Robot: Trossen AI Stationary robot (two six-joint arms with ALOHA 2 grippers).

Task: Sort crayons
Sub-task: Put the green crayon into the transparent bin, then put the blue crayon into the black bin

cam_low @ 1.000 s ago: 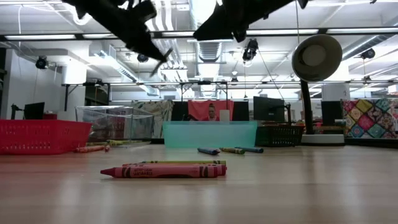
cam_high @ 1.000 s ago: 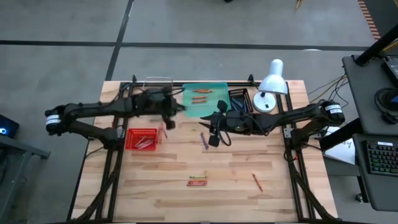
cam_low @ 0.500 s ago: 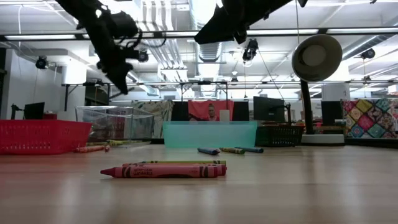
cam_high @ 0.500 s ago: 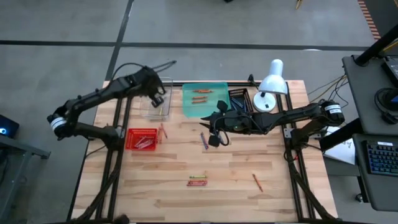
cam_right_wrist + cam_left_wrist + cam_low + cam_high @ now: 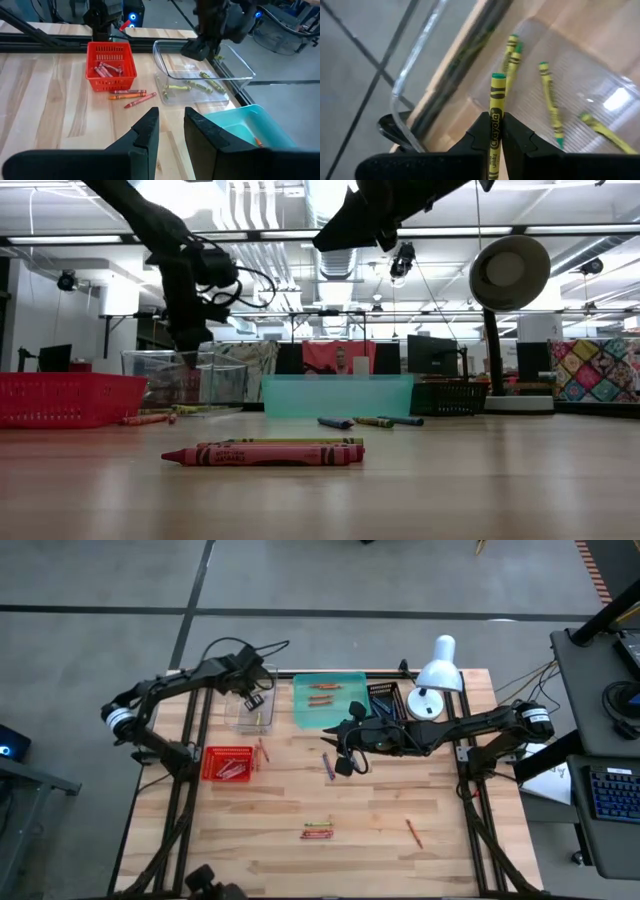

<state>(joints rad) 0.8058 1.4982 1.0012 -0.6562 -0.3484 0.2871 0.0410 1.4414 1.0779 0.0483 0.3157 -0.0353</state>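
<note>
My left gripper [image 5: 252, 698] is over the clear plastic bin [image 5: 249, 712] at the table's far left, shut on a yellow-green crayon [image 5: 496, 107]. Several yellow-green crayons [image 5: 550, 100] lie in the bin. My right gripper [image 5: 345, 760] hovers open and empty above the table's middle, next to a few blue and purple crayons [image 5: 327, 765]. Two red crayons and a yellow-green one [image 5: 317, 831] lie near the front edge, and an orange one [image 5: 413, 832] lies at the front right. Red crayons fill the red mesh basket [image 5: 229, 764]. My left gripper pinches the yellow-green crayon's lower stretch [image 5: 494, 131] between its two fingers [image 5: 479, 134]. The crayon lies along the fingers and sticks out past their tips, its green end [image 5: 498, 76] foremost. It is lifted clear above the bin, with the fingers pointing down from above.
A teal tray [image 5: 329, 700] with orange crayons stands at the far middle. Beside it are a black basket [image 5: 384, 700] and a white desk lamp [image 5: 436, 675]. Three loose crayons [image 5: 262, 750] lie just right of the red basket. Bare wood lies along the near edge.
My left gripper has swung from beside the teal tray toward the table's far left, has turned to point down, and has come lower over the clear bin, carrying the yellow-green crayon. My right gripper has kept still.
</note>
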